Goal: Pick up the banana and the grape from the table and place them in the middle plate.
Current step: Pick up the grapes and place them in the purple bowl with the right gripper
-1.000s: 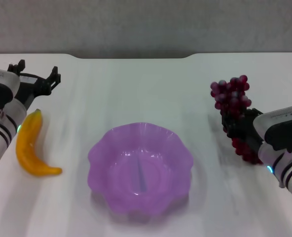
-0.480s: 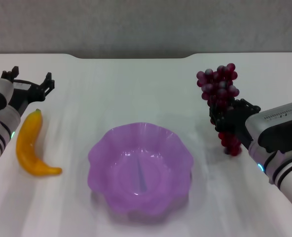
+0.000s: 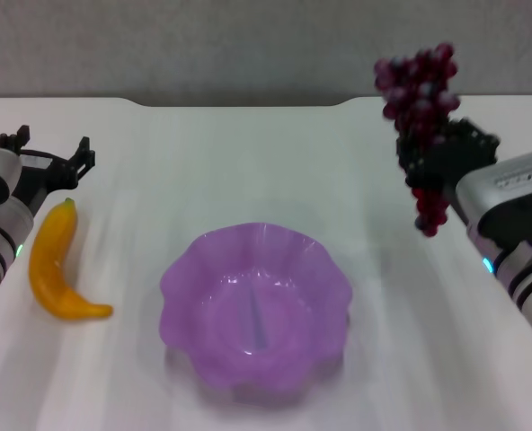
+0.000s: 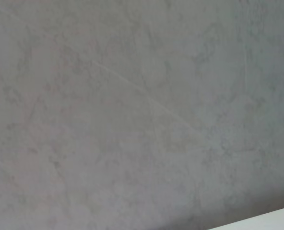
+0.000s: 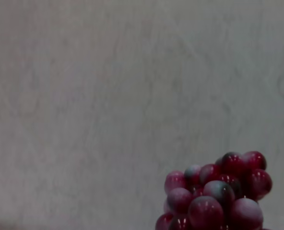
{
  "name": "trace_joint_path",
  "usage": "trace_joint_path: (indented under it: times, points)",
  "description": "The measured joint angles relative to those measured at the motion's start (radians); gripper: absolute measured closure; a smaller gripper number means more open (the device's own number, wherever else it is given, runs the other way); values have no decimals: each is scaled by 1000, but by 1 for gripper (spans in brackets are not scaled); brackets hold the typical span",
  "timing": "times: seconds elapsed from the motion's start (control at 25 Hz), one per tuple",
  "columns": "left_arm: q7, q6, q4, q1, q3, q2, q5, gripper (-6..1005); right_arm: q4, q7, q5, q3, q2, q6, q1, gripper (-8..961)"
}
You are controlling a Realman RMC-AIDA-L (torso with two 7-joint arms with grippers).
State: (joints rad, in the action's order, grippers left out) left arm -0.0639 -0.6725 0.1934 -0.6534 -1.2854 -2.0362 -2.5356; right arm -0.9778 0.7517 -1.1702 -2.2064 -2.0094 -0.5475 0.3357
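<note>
My right tool point(image 3: 438, 153) clamped round the long bunch of dark red-purple grapes point(image 3: 421, 99), held upright, clear of the white desk point(image 3: 248, 162), out to the right of the translucent purple scalloped plate point(image 3: 255, 305). Grape tops show in the lower-right corner of the right wrist view point(image 5: 214, 196). My left tool point(image 3: 48, 160) hangs spread apart just behind the yellow-orange curved banana point(image 3: 55, 265), which lies on the desk left of the plate.
</note>
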Motion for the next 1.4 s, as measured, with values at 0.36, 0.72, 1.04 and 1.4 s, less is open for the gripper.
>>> trace_joint_path:
  times: [0.36,0.72,1.04,1.4]
  points:
    - [-1,1,0,-4,1,-1,0,106,-211,112,1,53,0,136,-41,516]
    - [-2,3,13,-7,2,0,0,106,-224,110,-7,-83,0,229,-7,517]
    - [-3,4,14,-12,2,2,0,106,-107,-20,-10,-212,-1,320,131,518]
    - [-10,4,14,-18,1,2,0,105,-53,-55,-21,-185,-1,519,147,516]
